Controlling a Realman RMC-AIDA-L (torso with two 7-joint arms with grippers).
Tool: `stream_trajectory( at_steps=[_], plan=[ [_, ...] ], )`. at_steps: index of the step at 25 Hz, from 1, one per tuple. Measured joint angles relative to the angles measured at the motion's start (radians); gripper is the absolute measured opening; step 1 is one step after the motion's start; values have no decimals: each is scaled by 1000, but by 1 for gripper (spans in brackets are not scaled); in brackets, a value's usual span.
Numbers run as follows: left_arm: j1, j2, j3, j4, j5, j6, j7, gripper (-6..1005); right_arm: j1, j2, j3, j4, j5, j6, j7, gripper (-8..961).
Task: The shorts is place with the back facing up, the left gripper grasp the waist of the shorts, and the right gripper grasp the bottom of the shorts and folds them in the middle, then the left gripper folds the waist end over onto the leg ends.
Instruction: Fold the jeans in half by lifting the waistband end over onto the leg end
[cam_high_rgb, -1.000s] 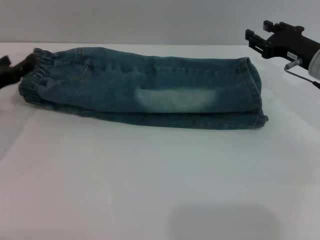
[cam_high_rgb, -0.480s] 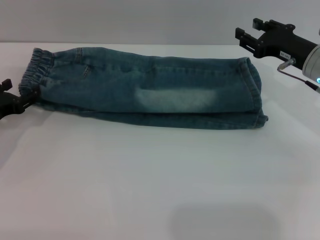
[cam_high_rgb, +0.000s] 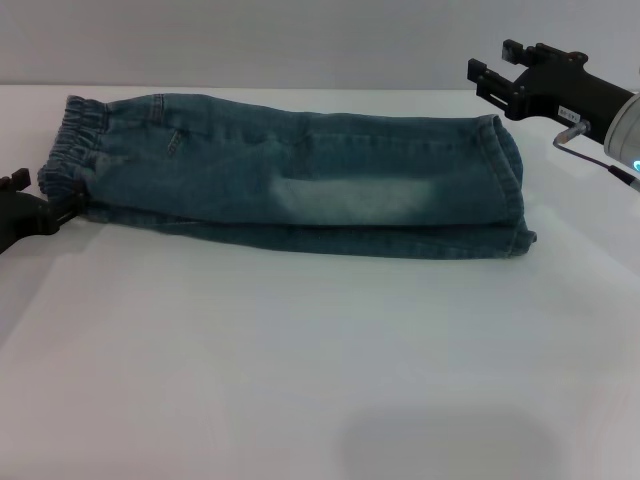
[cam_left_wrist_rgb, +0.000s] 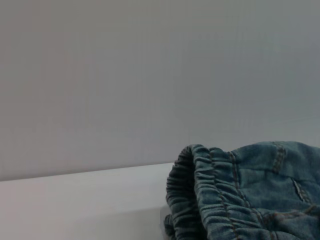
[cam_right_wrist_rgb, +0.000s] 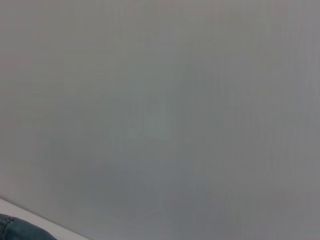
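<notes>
The left pincer (cam_high_rgb: 55, 208) sits low at the bench's (cam_high_rgb: 300, 360) left edge, its tip just at the near corner of the waistband (cam_high_rgb: 72, 150); whether its jaws are apart or closed on the cloth cannot be told. The right pincer (cam_high_rgb: 490, 78) hangs above the far right part of the bench, jaws apart and holding nothing, just beyond the leg hems (cam_high_rgb: 510, 185) and not touching them.

The shorts (cam_high_rgb: 300, 175) lie flat, already folded lengthwise, along the far half of the bench. Their long axis runs left to right, the gathered waistband pointing to the left edge and the hems to the right, with a pale faded patch (cam_high_rgb: 350, 200) near the middle.

Compared with half a second ago, the left pincer has crept slightly right toward the waistband, and the right pincer has barely moved. The shorts lie as they did.
</notes>
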Motion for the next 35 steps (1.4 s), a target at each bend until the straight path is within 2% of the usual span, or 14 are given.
stream_trajectory(
  at_steps=[14, 35],
  plan=[
    [-52, -1, 3, -54, 5, -9, 28, 759, 1, -3, 3, 0, 0, 0, 12, 530],
    [-60, -3, 15, -78, 4, -5, 26, 720, -1, -2, 9, -2, 0, 2, 12, 530]
  ],
)
